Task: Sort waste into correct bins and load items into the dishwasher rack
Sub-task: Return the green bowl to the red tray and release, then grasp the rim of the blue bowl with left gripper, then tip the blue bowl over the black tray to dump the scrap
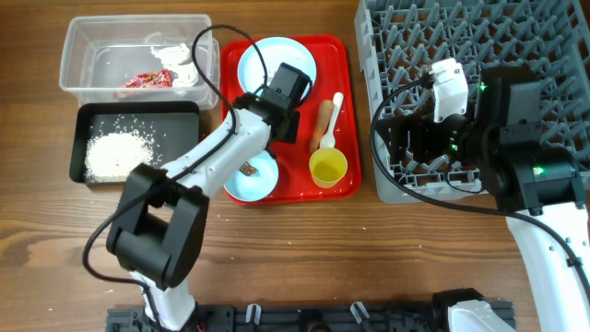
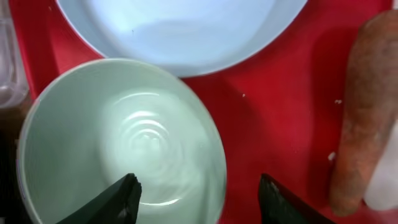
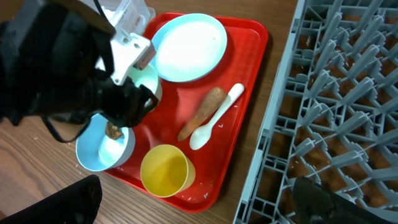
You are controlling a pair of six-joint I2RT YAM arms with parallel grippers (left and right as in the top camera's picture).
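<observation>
L gripper (image 2: 198,200): jaws apart, empty, astride rim of green bowl (image 2: 93,137); bowl centre at 10 o'clock, on red tray (image 2: 273,112); plate (image 2: 180,31) at 12; L arm nearer; R gripper (image 3: 196,183) spread, empty, by rack (image 3: 336,93).

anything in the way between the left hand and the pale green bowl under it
Nothing visible does. The left hand hangs open directly above the empty pale green bowl; the plate and the carrot lie off to its sides on the red tray.
</observation>
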